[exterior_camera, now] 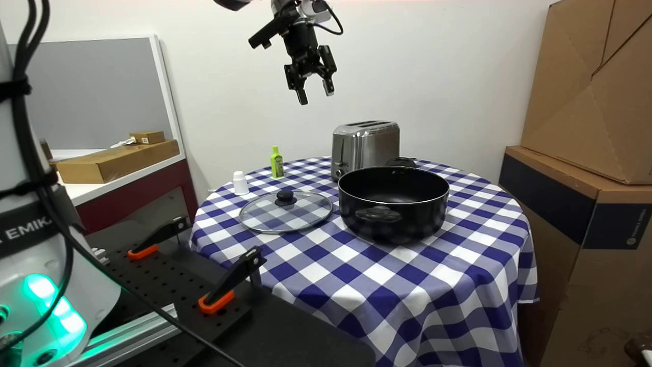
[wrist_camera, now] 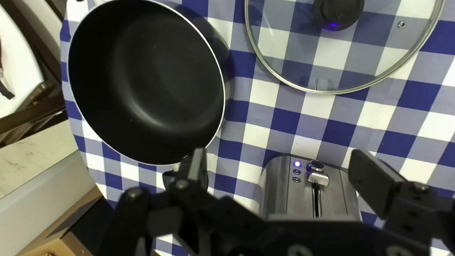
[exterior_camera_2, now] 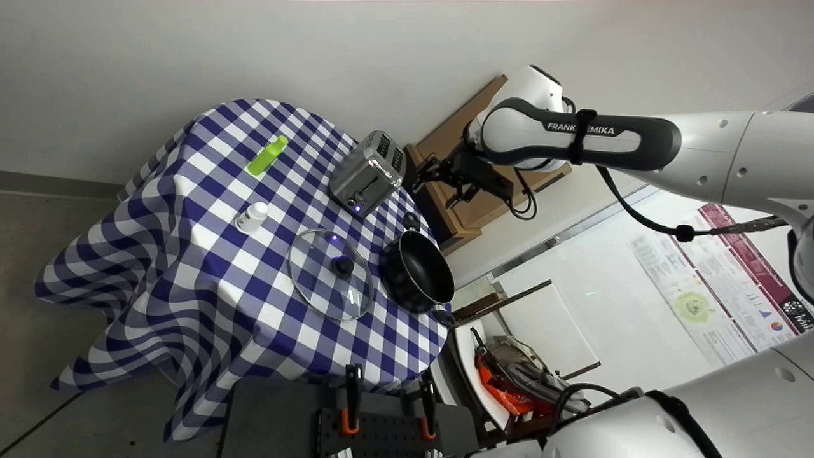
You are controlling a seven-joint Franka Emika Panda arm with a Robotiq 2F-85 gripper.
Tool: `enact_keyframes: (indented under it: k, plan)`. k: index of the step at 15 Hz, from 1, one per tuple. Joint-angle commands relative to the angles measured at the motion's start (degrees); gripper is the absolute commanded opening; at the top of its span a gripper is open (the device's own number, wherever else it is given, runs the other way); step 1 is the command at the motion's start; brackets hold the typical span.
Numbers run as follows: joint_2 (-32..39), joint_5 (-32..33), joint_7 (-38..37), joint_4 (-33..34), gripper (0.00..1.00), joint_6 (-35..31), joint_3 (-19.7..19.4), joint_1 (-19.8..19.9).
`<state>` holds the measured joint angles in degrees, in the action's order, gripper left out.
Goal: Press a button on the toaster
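The toaster [exterior_camera: 374, 145] is a shiny silver box standing on the checked tablecloth behind the pot. It also shows in an exterior view [exterior_camera_2: 362, 181] and the wrist view [wrist_camera: 336, 199]. Its front has a column of three small round buttons [wrist_camera: 296, 171]; the one at the end is lit blue. A knob [wrist_camera: 315, 165] sits beside them, and the lever [wrist_camera: 318, 178] is at the slot's end by the knob. My gripper [exterior_camera: 316, 93] is open and empty in the air above the toaster, as in an exterior view [exterior_camera_2: 436, 193]. Its fingers [wrist_camera: 277, 160] hide the toaster's top in the wrist view.
The black pot [exterior_camera: 395, 221] stands close beside the toaster. The glass lid [exterior_camera: 285, 211] lies in front of it. A green bottle [exterior_camera: 276, 163] and a white container [exterior_camera: 240, 183] stand near the table's edge. Cardboard boxes [exterior_camera: 586, 102] are stacked beside the table.
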<state>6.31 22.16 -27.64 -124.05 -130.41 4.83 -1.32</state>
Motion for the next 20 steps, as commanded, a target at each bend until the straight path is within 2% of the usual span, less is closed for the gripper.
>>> enact_keyframes:
  k: [1,5,12,20]
  plan:
    - [6.36,5.82,-2.93,3.74,1.00,-2.68,-2.99,-1.88]
    - [12.93,7.53,-3.60,7.79,1.00,-4.73,-5.97,-3.36]
    - [25.63,5.33,-1.72,18.87,1.00,-7.64,-9.75,-6.51]
    - [37.02,0.48,1.01,30.86,1.00,-6.21,-11.28,-7.50]
